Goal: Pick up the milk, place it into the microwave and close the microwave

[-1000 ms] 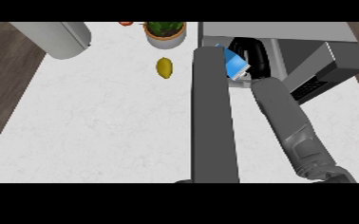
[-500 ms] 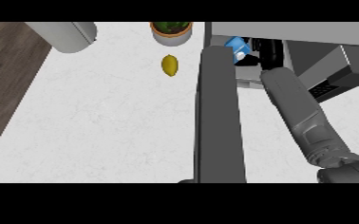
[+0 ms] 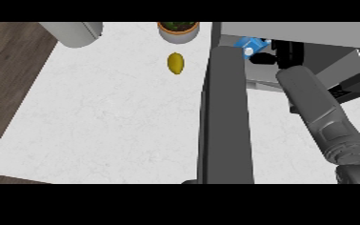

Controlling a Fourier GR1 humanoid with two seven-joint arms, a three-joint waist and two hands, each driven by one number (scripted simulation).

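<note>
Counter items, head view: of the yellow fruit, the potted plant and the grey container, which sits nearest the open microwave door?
The potted plant, at the counter's far edge beside the microwave door. The yellow fruit lies farther left; the grey container farthest.

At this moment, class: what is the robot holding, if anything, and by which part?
The right hand is open and empty beside the blue milk carton inside the microwave. No left hand shows.

Bright, even light on the white counter (image 3: 105, 119); shadows faint, microwave (image 3: 295, 33) interior dark.

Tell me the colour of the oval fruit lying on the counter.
Yellow, slightly olive. The fruit shows clearly in the head view, below the potted plant.
</note>
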